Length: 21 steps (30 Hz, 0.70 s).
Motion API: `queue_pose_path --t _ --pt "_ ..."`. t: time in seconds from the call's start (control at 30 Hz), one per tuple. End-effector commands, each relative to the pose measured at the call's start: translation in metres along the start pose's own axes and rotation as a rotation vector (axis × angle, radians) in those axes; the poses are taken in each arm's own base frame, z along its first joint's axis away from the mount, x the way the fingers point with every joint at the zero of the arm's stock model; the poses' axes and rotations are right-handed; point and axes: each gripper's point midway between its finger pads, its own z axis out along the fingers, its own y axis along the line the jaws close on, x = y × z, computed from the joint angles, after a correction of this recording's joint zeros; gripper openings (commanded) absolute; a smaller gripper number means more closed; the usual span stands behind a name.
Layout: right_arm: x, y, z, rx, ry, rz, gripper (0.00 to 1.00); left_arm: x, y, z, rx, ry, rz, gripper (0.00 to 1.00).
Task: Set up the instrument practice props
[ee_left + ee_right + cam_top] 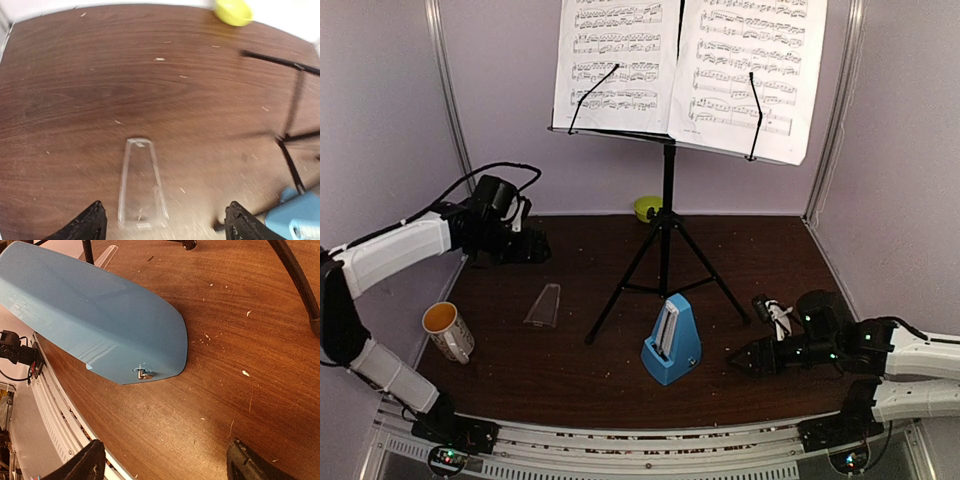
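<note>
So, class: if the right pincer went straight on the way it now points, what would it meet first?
The blue metronome: the open right pincer points at its side, with only bare tabletop between, as far as both views show.

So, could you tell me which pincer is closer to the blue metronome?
The right pincer, just beside the metronome; the left pincer is far off.

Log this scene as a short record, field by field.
stand: black tripod music stand, on brown wooden table
pages: two white sheet-music pages side by side on its desk
metronome: small blue pyramid metronome, upright by the stand's front legs, uncovered
cover: clear plastic cover, flat, left of metronome
extras: white mug at left edge; lime-green bowl behind stand
left jaws: open near cover
right jaws: open beside metronome
</note>
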Motion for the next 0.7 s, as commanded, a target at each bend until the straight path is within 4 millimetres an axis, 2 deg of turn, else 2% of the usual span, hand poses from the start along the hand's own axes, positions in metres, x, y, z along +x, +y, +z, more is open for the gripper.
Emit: queue_pose_path --t 0.0,0.1,0.3,0.47,0.53,0.67 --pt "-0.003 -0.003 0.008 0.008 -0.025 0.002 0.80 0.010 -0.050 -0.028 0.169 -0.159 0.119 0.84" --pt "-0.006 -0.004 0.015 0.011 -0.034 0.002 0.72 0.030 -0.083 -0.045 0.273 -0.204 0.173 0.81" --pt "-0.011 0.002 0.032 -0.024 -0.024 0.003 0.58 0.074 -0.132 -0.053 0.453 -0.226 0.240 0.68" --pt "-0.018 0.009 0.047 -0.053 -0.021 0.030 0.52 0.110 -0.162 -0.036 0.492 -0.154 0.303 0.55" --pt "-0.023 0.013 0.054 -0.071 -0.025 0.046 0.49 0.119 -0.172 -0.027 0.478 -0.124 0.325 0.52" --pt "-0.030 0.016 0.063 -0.081 -0.023 0.062 0.44 0.123 -0.194 -0.019 0.474 -0.108 0.338 0.50"
